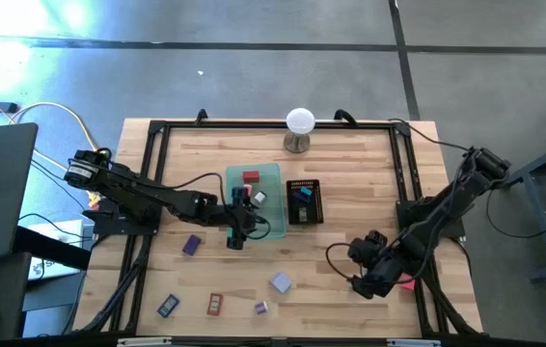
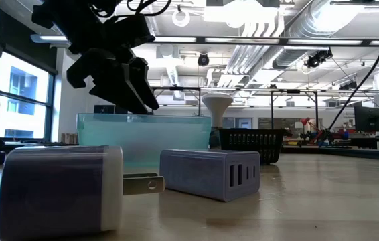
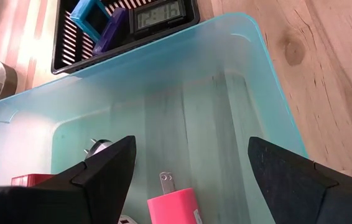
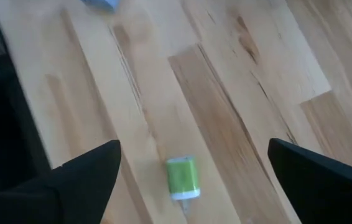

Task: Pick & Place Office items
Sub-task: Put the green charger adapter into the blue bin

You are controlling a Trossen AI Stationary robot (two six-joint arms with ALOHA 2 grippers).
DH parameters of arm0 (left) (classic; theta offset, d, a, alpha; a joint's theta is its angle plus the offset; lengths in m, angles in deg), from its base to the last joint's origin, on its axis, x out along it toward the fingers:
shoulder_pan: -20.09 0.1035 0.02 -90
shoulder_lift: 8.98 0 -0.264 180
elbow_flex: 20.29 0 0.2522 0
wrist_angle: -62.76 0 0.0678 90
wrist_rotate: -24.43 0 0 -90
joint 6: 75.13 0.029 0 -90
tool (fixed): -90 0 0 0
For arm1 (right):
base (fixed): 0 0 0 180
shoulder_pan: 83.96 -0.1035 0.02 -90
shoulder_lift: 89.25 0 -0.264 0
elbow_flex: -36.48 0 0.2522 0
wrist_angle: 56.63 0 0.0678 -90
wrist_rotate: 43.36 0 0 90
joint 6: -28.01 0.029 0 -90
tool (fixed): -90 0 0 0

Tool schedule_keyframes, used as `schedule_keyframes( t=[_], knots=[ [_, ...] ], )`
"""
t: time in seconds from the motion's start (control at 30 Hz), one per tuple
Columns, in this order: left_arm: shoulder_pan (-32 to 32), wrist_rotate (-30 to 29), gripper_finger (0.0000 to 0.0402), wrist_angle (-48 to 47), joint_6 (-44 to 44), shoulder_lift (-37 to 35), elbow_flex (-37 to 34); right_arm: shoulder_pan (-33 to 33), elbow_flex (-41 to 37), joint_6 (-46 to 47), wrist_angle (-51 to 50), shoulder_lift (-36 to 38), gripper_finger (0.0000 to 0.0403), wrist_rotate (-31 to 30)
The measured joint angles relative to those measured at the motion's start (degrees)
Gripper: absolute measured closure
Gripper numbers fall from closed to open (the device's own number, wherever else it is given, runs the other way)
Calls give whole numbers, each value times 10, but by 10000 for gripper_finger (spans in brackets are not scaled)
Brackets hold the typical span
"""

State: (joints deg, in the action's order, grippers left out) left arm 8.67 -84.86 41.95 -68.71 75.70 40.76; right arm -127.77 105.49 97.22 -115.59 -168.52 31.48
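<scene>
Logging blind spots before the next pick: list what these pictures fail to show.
- Green item: high view, hidden beneath the right gripper.
- Pink item: left wrist view, cut off by the picture's edge, between the left gripper's open fingers.
- Black mesh tray contents: low view, hidden by its wall.

Wooden table [image 1: 350, 260] carries 2 trays, a white ball stand, perhaps 6 office items [image 1: 280, 281].

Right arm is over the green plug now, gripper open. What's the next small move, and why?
Probably lower the right gripper straight down around the green plug, then close. The wrist view shows the plug lying on bare table between the wide-open fingers, not yet touched. The left gripper hangs open over the teal tray, well clear.
</scene>
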Motion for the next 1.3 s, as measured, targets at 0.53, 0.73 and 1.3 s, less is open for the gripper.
schedule_keyframes(
  t=[0.53,0.73,1.3],
  knots=[
    [0,0,98,0,-20,0,0,-5,0,-1,78,-148,12,144],
    [0,0,98,0,-21,0,0,-5,0,-6,76,-168,12,152],
    [0,0,98,0,-34,0,0,-16,0,-37,24,-196,12,118]
  ],
)
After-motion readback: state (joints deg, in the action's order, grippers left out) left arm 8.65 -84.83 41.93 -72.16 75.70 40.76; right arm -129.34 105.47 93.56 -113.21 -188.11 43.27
